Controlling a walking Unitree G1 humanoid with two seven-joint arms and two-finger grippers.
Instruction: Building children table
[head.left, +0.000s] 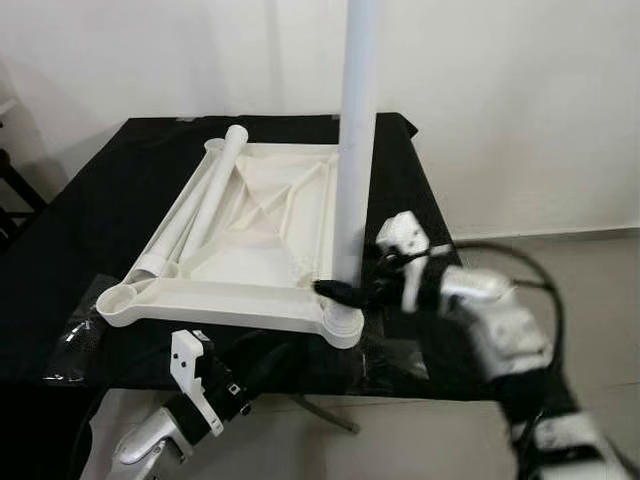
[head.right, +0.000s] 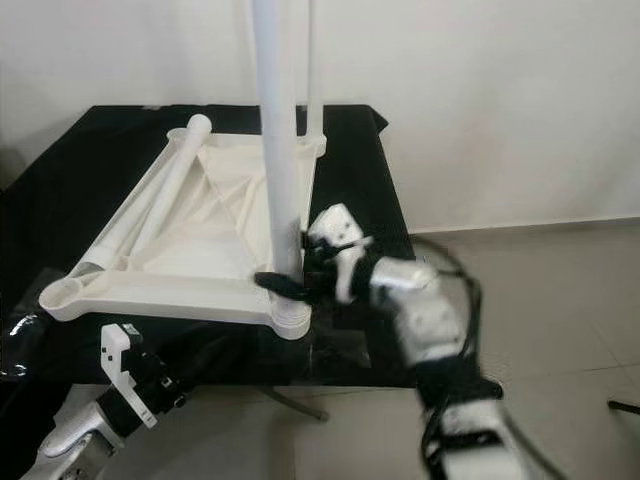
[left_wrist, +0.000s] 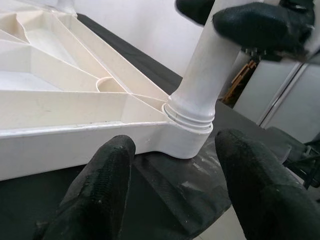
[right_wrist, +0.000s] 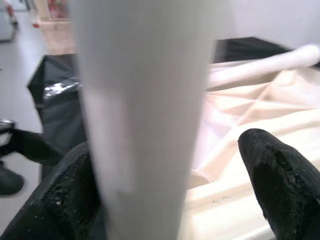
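While the right end effector (head.left: 345, 290) is open around the light, rigid, slippery table leg (head.left: 355, 150) low near its threaded socket at the counter's (head.left: 60, 260) front-right corner, the left end effector (left_wrist: 172, 200) hangs wide open.

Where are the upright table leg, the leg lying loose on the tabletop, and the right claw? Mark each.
upright table leg (head.left: 352, 170): left eye view, mid-shaft.
loose leg (head.left: 205, 200): left eye view, middle of its length.
right claw (head.left: 345, 292): left eye view, between fingertips at the leg's base.

Silver arms, black fingers (left_wrist: 100, 195), cables
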